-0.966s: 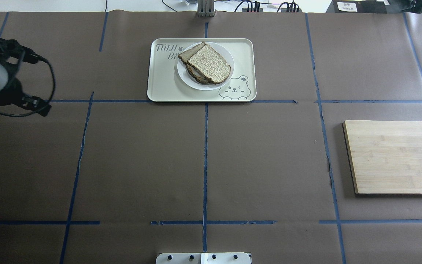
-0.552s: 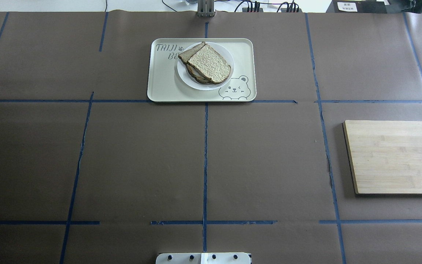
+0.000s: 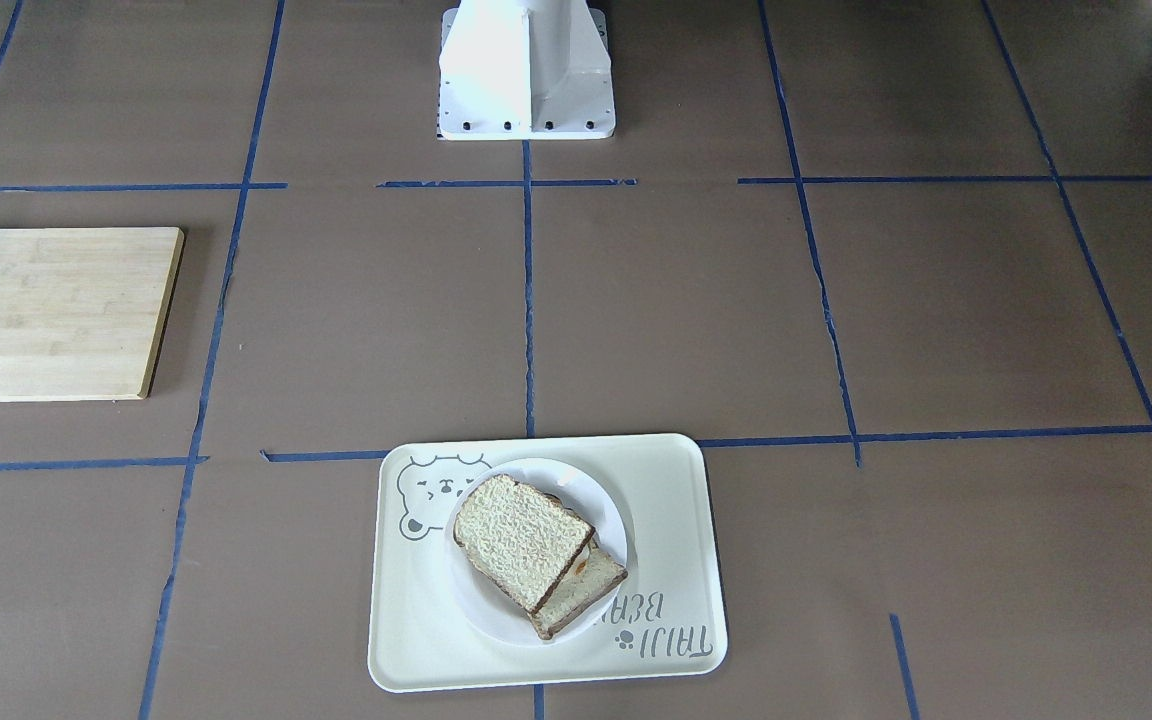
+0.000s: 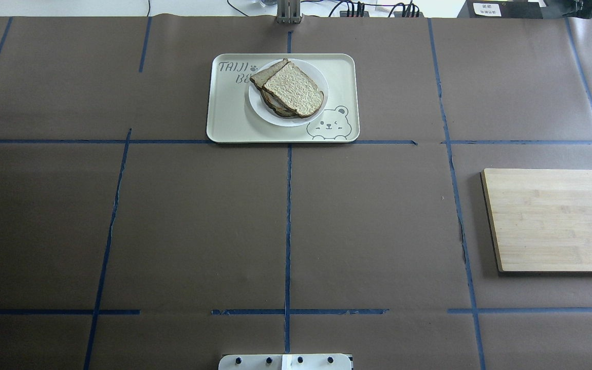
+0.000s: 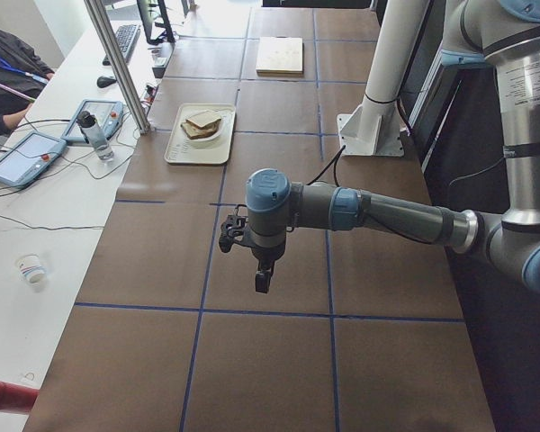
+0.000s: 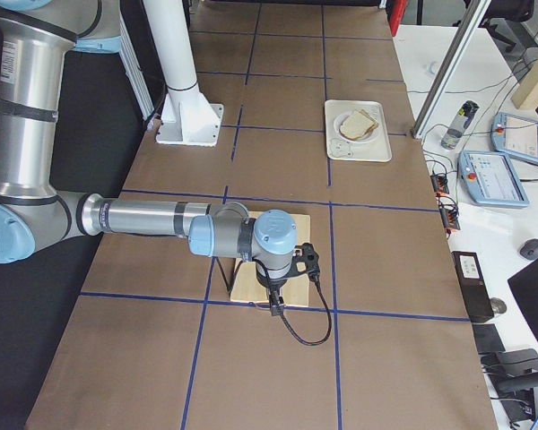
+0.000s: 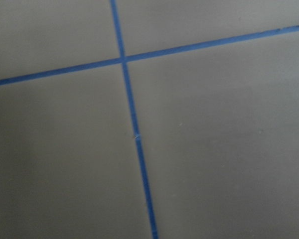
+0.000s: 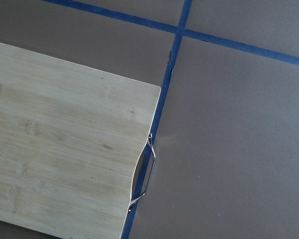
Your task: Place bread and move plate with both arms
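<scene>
Bread (image 4: 293,88): plain slice on top of a lower slice (image 4: 264,76), both on the plate (image 4: 267,116), which sits on the tray (image 4: 229,115).
Hidden: lower slice mostly covered.
Writing: the tray reads "TAIJI BEAR"; from overhead the plate cuts off the second word.
Left gripper (image 5: 263,279): seen only from the side, above bare table; empty, but whether it's open or closed can't be told.
Right gripper (image 6: 273,303): side view only, over the wooden board (image 4: 553,221); empty, but whether it's open or closed can't be told.

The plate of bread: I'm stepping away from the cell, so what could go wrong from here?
The top slice lies skewed over the lower slice, so it could slide off if the plate is tilted. The plate sits inside the tray, whose raised rim may catch it if dragged.
</scene>
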Action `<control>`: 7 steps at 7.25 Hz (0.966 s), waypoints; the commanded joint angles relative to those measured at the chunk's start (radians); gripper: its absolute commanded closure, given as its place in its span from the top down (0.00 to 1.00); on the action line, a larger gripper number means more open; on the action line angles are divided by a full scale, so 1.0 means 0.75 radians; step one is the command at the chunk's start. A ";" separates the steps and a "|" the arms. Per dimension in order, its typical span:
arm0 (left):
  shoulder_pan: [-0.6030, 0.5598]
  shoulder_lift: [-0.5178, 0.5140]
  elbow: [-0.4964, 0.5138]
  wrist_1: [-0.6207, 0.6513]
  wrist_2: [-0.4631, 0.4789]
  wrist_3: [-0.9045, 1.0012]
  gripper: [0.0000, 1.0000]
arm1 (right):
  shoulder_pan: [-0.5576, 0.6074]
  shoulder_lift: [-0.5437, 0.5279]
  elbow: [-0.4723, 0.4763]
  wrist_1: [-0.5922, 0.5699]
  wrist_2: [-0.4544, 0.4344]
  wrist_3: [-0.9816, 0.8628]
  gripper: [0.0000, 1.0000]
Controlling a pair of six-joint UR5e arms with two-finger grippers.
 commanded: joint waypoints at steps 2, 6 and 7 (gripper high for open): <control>-0.011 0.010 0.112 -0.003 -0.010 0.033 1.00 | -0.005 -0.002 0.003 0.004 0.005 0.002 1.00; -0.011 -0.017 0.169 -0.030 -0.010 0.020 1.00 | -0.005 -0.008 -0.001 0.002 0.005 0.000 1.00; -0.011 -0.017 0.159 -0.030 -0.010 0.024 1.00 | -0.005 -0.008 -0.001 0.004 0.005 0.002 1.00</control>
